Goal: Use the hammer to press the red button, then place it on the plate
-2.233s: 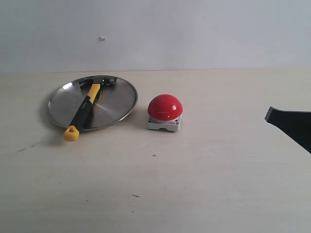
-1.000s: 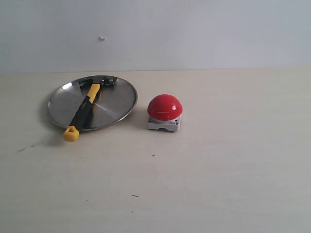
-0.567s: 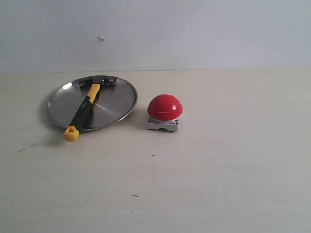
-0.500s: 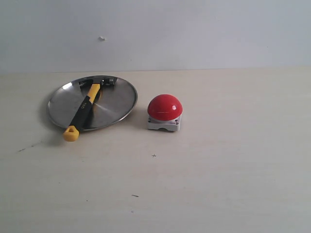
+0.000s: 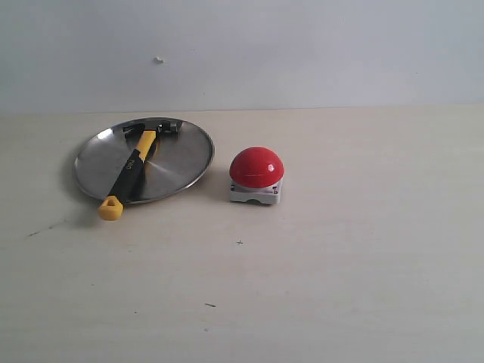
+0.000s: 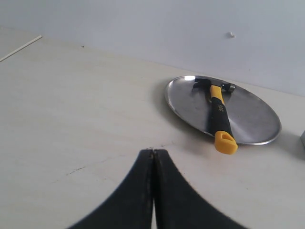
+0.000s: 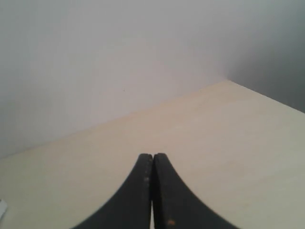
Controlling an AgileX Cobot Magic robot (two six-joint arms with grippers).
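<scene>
The hammer (image 5: 131,172) lies across the steel plate (image 5: 181,155), its dark head at the far rim and its yellow end (image 5: 111,207) hanging over the near rim onto the table. The red button (image 5: 257,167) on its white-grey base stands just right of the plate. Neither arm shows in the exterior view. In the left wrist view the hammer (image 6: 219,112) rests in the plate (image 6: 252,114), well away from my left gripper (image 6: 153,151), which is shut with nothing held. My right gripper (image 7: 152,156) is shut and empty too, facing bare table and wall.
A pale wooden table (image 5: 340,265) runs back to a white wall (image 5: 302,53). A few small dark specks (image 5: 209,305) lie on the table's near part. A corner where table meets wall (image 7: 224,81) shows in the right wrist view.
The dark gripper seen at the right edge of the exterior view 2.2 s ago has withdrawn out of that view. Hammer, plate and button have not moved.
</scene>
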